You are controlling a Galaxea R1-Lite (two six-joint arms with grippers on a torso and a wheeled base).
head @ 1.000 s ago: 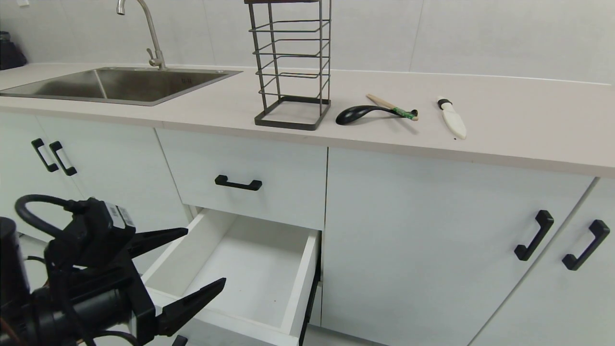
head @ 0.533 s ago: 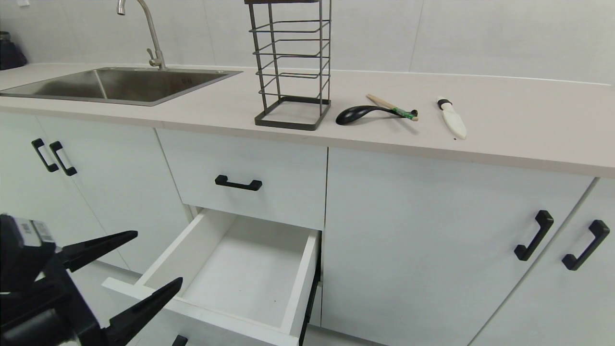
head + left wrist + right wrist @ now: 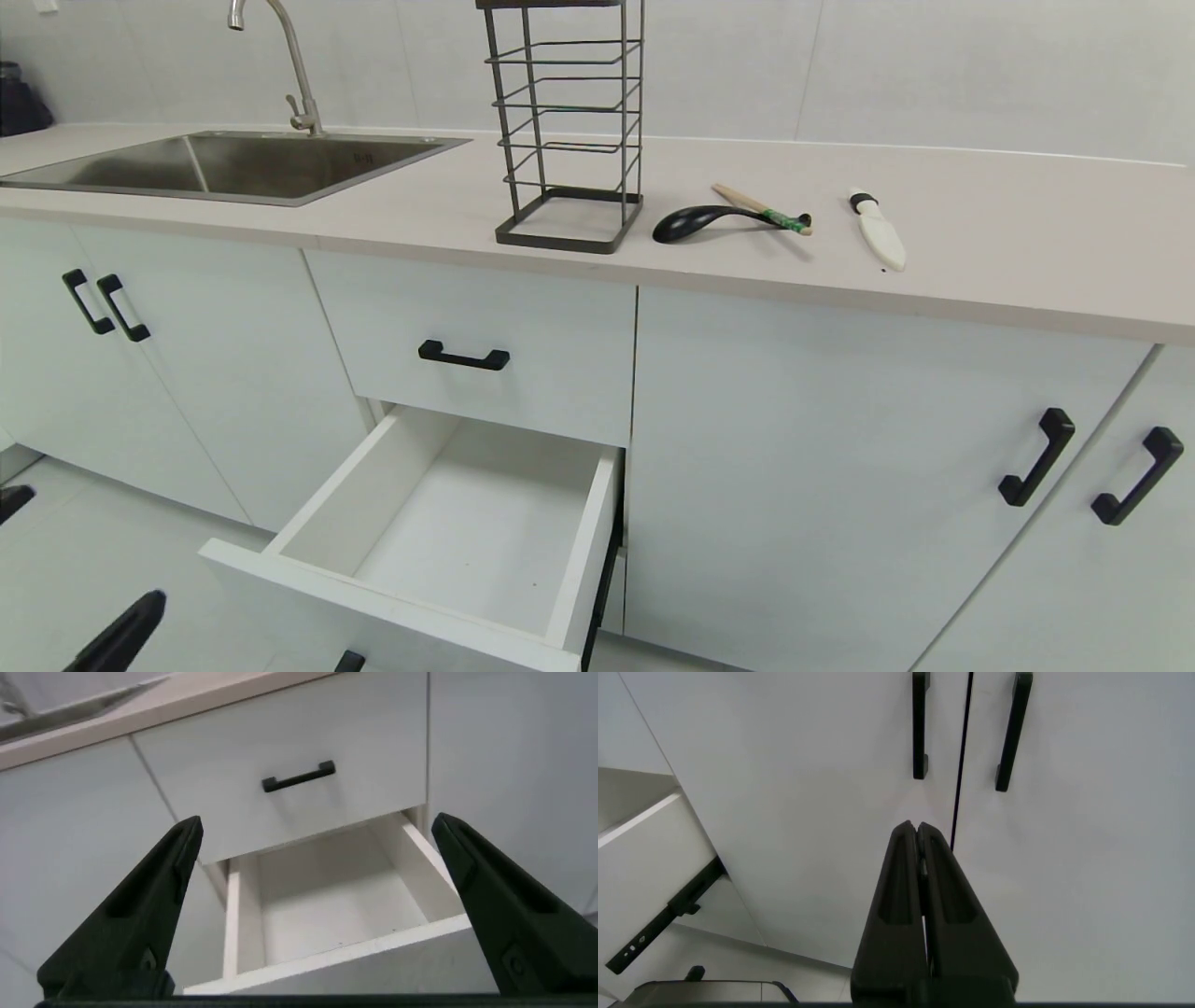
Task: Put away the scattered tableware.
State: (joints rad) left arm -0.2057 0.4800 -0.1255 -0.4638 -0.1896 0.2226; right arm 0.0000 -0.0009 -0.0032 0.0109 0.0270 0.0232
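Observation:
On the counter lie a black spoon point(image 3: 695, 221), wooden chopsticks point(image 3: 761, 207) with a green band, and a white sheathed knife point(image 3: 879, 231). Below the counter, a white drawer point(image 3: 586, 551) stands pulled out with nothing inside. My left gripper point(image 3: 93, 543) is open at the lower left, away from the drawer's front corner. In the left wrist view its fingers point(image 3: 140, 924) spread wide with the drawer point(image 3: 231, 924) seen between them. My right gripper point(image 3: 918, 831) is shut on nothing and faces the white cabinet doors.
A tall black wire rack point(image 3: 568, 121) stands on the counter left of the spoon. A steel sink point(image 3: 233, 163) with a faucet point(image 3: 285, 56) sits at the far left. A closed drawer with a black handle point(image 3: 463, 356) is above the open one. Door handles point(image 3: 1036, 457) are at the right.
My left gripper has drawn back up and to the left, away from the open drawer, staying open. The tableware and drawer have not moved.

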